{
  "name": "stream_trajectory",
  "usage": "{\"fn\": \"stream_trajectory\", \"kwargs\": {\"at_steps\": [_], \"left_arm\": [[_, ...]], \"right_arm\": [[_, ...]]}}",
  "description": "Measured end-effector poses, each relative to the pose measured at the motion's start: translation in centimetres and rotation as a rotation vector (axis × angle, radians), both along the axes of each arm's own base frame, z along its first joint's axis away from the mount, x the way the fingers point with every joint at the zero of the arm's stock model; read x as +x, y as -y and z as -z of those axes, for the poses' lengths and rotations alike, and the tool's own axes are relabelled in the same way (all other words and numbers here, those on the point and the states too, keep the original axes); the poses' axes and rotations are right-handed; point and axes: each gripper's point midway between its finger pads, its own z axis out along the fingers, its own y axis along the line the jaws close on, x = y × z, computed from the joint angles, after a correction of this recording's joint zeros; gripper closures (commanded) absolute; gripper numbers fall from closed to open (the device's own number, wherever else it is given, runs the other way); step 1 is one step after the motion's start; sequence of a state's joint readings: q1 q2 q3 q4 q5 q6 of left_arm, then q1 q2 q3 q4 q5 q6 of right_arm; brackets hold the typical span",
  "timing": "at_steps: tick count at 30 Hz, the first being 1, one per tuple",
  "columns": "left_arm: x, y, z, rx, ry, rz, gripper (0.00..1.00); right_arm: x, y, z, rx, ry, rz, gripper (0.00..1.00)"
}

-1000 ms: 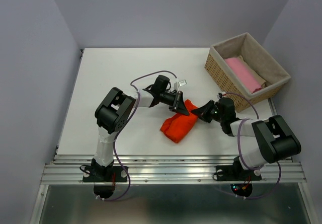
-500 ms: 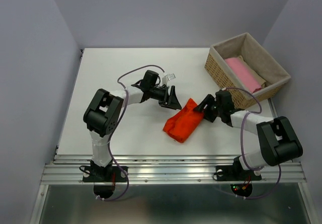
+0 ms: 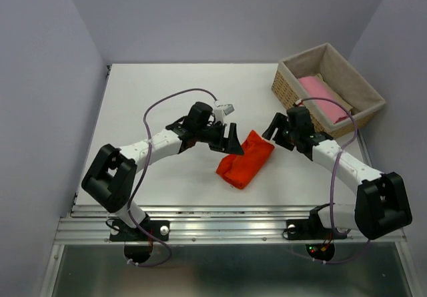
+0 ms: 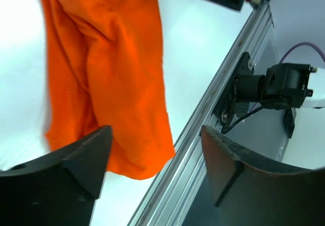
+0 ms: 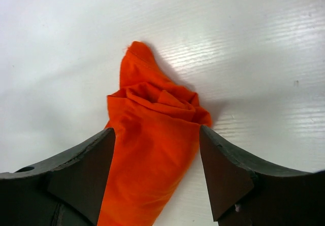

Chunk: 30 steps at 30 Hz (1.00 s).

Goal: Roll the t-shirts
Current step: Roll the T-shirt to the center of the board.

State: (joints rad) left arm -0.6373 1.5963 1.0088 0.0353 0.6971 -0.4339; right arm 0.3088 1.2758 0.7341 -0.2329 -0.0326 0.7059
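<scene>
Just beyond the aluminium rail [image 3: 227,220] at the near edge, the orange-red t-shirt [image 3: 245,160] lies as a short, plump roll set diagonally on the white table [image 3: 153,90], and nothing is touching it. A second ago both grippers were pinched shut on its far end; now both have let go. The left gripper [image 4: 155,132] stands with its jaws spread wide, drawn back to the roll's far left corner, with the cloth below and between its fingers but not caught. Its arm has stretched out low to the left. The right gripper [image 5: 156,132] is likewise wide open and has pulled away toward the right, looking down on the far tip of the roll. There a small corner of fabric pokes out from the folds. The bundle has barely shifted and has not sprung open, so the roll of this shirt looks finished, if loose at that end. Farther off at the right, the wicker basket [image 3: 291,95] holds a pale pink t-shirt [image 3: 322,99].
</scene>
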Motion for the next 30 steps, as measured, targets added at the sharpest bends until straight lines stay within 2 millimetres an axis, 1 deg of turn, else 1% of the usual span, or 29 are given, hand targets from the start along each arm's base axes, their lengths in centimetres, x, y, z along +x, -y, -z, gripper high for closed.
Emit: {"fn": "stream_trajectory", "kwargs": {"at_steps": [3, 6, 8, 11, 15, 18, 19, 20, 21, 22, 23, 24, 25, 26, 27, 30], "left_arm": [[-1.8, 0.5, 0.0, 0.021, 0.014, 0.012, 0.16], [-2.6, 0.3, 1.0, 0.049, 0.009, 0.003, 0.16], [-2.9, -0.2, 2.2, 0.074, -0.004, -0.013, 0.17], [-3.4, -0.7, 4.0, 0.106, -0.028, -0.022, 0.17], [-4.4, -0.1, 5.6, 0.124, -0.043, 0.002, 0.20], [-4.9, 0.4, 6.3, 0.121, -0.052, 0.015, 0.24], [-5.1, 0.6, 6.5, 0.120, -0.057, 0.020, 0.31], [-5.1, 0.7, 6.7, 0.118, -0.059, 0.021, 0.35], [-5.3, 0.9, 7.0, 0.118, -0.066, 0.025, 0.41], [-5.3, 0.9, 7.2, 0.117, -0.067, 0.026, 0.55], [-5.3, 1.1, 7.3, 0.112, -0.074, 0.028, 0.63], [-5.3, 1.1, 7.5, 0.111, -0.081, 0.027, 0.69], [-5.4, 1.1, 7.6, 0.109, -0.085, 0.027, 0.85], [-5.4, 1.1, 7.6, 0.108, -0.087, 0.028, 0.95], [-5.4, 1.2, 7.5, 0.106, -0.089, 0.027, 1.00], [-5.4, 1.2, 7.4, 0.099, -0.088, 0.036, 1.00]], "right_arm": [[0.9, -1.1, -1.5, -0.059, 0.033, -0.042, 0.27], [1.5, -2.7, -2.0, -0.116, 0.035, -0.093, 0.27], [1.9, -3.9, -1.5, -0.173, 0.023, -0.140, 0.27], [2.2, -5.0, -0.5, -0.237, -0.001, -0.191, 0.27], [2.4, -5.2, 1.3, -0.314, -0.050, -0.244, 0.28], [2.6, -5.1, 2.4, -0.350, -0.074, -0.272, 0.38], [2.6, -5.1, 2.7, -0.362, -0.082, -0.280, 0.53], [2.6, -5.0, 2.9, -0.374, -0.085, -0.293, 0.60], [2.7, -5.0, 3.1, -0.378, -0.089, -0.292, 0.72], [2.8, -5.0, 3.2, -0.383, -0.090, -0.294, 0.79], [2.8, -5.0, 3.3, -0.388, -0.090, -0.297, 0.85], [2.9, -5.0, 3.4, -0.391, -0.093, -0.299, 0.89], [2.9, -4.9, 3.5, -0.394, -0.094, -0.298, 0.96], [2.9, -4.9, 3.5, -0.396, -0.094, -0.297, 0.98], [3.0, -4.8, 3.5, -0.400, -0.091, -0.290, 0.99], [3.1, -4.6, 3.4, -0.407, -0.089, -0.275, 0.99]]}}
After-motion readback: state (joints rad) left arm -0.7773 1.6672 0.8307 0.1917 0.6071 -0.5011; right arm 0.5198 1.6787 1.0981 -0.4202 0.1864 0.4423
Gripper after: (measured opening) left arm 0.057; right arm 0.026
